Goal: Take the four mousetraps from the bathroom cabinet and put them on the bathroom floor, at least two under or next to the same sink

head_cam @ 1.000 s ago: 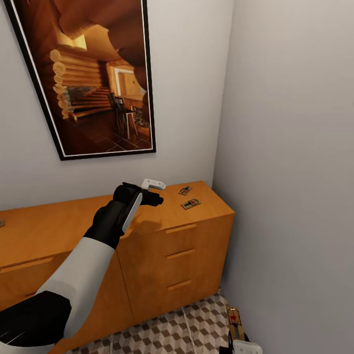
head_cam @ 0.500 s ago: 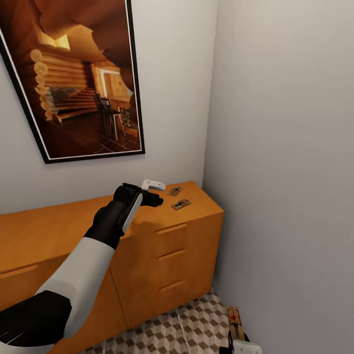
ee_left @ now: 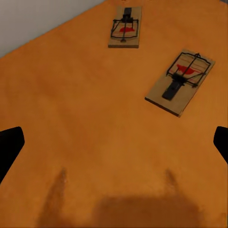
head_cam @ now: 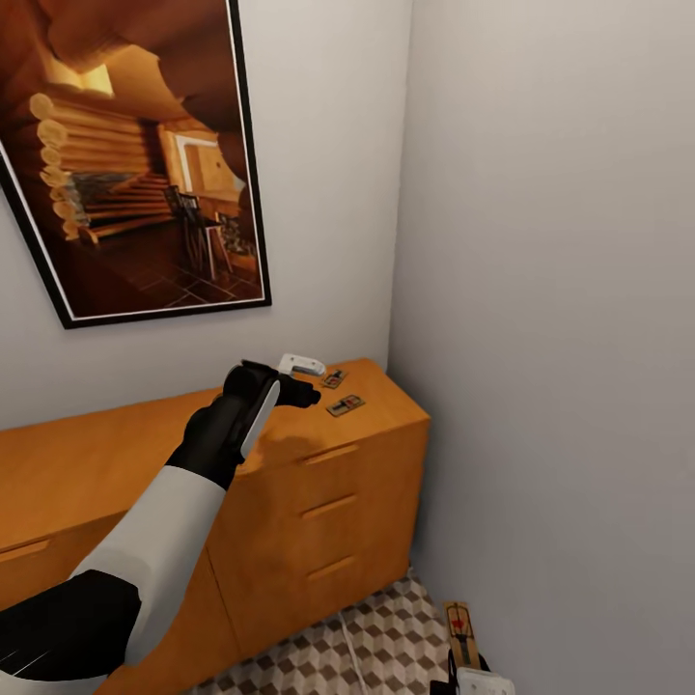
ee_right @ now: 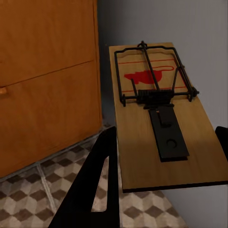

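Left pincer (head_cam: 307, 378) open, empty, hovering over cabinet (head_cam: 290, 502) top, short of two mousetraps (head_cam: 345, 405) lying flat near far right corner. Nearer trap (ee_left: 180, 81) sits ahead and off to one side between spread fingertips' line. Judgement: advance, centre over nearer trap, descend, close across short sides. Right pincer (ee_right: 166, 166) closed on held mousetrap (ee_right: 159, 118), low over bathroom floor (head_cam: 367, 647) beside wall.

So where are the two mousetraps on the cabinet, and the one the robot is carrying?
nearer mousetrap (ee_left: 179, 81): left wrist view, wooden plate.
farther mousetrap (ee_left: 125, 26): left wrist view, plate middle.
carried mousetrap (ee_right: 159, 118): right wrist view, plate middle.
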You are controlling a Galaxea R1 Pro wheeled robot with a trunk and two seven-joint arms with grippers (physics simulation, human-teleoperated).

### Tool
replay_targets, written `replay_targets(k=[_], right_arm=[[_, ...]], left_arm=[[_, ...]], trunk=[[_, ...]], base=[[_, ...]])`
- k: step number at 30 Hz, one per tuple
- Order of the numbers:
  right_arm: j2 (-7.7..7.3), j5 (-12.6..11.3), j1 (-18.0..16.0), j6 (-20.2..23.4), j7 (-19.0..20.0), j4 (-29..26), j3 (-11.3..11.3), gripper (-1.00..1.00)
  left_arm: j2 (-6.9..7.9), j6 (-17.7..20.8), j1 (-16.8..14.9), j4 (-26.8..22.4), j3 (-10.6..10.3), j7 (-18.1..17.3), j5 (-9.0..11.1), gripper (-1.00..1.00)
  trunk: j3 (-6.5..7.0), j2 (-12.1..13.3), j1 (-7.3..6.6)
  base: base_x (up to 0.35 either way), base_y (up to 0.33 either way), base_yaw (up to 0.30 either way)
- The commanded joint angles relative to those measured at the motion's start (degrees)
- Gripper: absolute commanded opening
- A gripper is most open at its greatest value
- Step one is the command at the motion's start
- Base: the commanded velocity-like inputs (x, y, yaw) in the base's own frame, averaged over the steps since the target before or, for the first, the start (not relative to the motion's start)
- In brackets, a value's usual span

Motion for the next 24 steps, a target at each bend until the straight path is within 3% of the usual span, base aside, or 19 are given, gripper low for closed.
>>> replay_targets(k=[1, 15, 24], right_arm=[[0.01, 0.1, -0.1, -0.1, -0.5, 0.0, 0.4, -1.0], [0.01, 0.1, 0.0, -0.1, -0.6, 0.0, 0.4, -1.0], [0.01, 0.1, 0.0, -0.1, -0.6, 0.0, 0.4, -1.0]], left_arm=[[0.02, 0.2, 0.0, 0.0, 0.0, -0.1, 0.0, 1.0], [-0.03, 0.2, 0.0, 1.0, -0.1, -0.1, 0.0, 1.0], [-0.06, 0.0, 0.0, 2.7, -3.6, -0.1, 0.0, 1.0]], trunk=[[-0.06, 0.0, 0.01], [-0.06, 0.0, 0.01], [-0.06, 0.0, 0.01]], base=[[0.174, 0.132, -0.007], [0.147, 0.109, -0.001], [0.01, 0.007, 0.0]])
